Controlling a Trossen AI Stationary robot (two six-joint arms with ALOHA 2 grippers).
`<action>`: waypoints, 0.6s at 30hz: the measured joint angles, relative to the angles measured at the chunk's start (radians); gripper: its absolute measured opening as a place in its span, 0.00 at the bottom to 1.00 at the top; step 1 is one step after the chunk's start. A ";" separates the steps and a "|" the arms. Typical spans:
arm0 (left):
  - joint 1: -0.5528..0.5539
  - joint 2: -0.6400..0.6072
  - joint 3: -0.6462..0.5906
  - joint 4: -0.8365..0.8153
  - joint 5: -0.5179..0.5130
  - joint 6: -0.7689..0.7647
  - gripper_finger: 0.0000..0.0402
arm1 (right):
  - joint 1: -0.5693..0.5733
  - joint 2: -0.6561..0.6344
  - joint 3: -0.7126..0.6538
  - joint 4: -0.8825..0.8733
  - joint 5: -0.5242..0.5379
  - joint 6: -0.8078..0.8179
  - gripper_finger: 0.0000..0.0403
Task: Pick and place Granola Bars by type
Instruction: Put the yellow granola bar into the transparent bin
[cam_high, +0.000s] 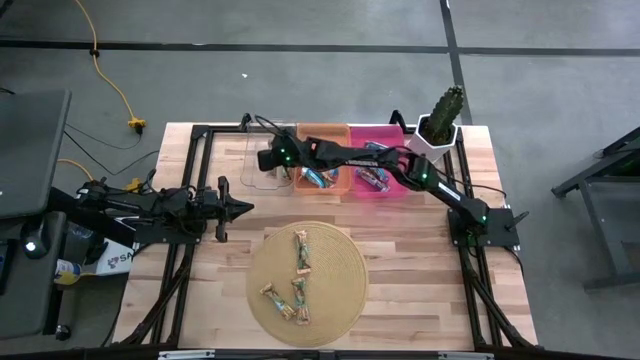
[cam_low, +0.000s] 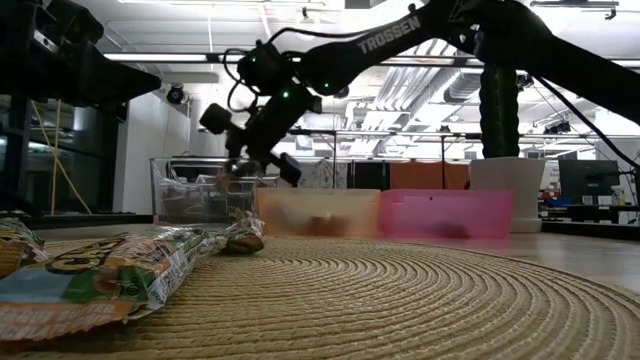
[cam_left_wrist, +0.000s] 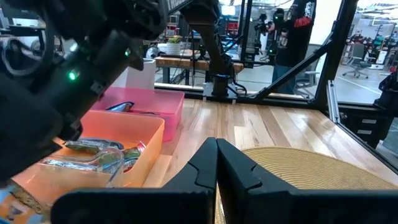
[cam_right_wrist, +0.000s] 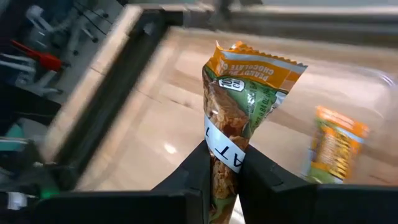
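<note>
Right gripper (cam_right_wrist: 222, 163) is clamped on a tan and green granola bar (cam_right_wrist: 239, 106), hanging over the clear bin (cam_high: 262, 165) where another bar (cam_right_wrist: 333, 146) already lies. Orange bin (cam_high: 322, 135) sits beside it. Left gripper (cam_high: 243, 208) sits pinched shut near the round mat (cam_high: 345, 270).

Wooden table (cam_high: 420, 250): woven mat (cam_high: 340, 262), three bins (cam_high: 322, 135), potted cactus (cam_high: 440, 125).

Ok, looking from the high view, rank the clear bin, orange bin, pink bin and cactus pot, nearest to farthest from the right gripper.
1. clear bin, beneath the right gripper, leftmost
2. orange bin, middle
3. pink bin, right of orange
4. cactus pot, far right corner
</note>
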 joint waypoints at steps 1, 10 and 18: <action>0.000 0.000 0.000 0.000 0.000 0.000 0.00 | 0.000 0.000 0.002 0.011 -0.001 0.000 0.11; 0.000 0.000 0.000 0.000 0.000 0.000 0.00 | 0.000 0.022 0.002 0.012 -0.037 0.003 0.11; 0.000 0.000 0.000 0.000 0.001 0.000 0.00 | 0.002 0.026 0.001 -0.003 -0.045 0.014 0.17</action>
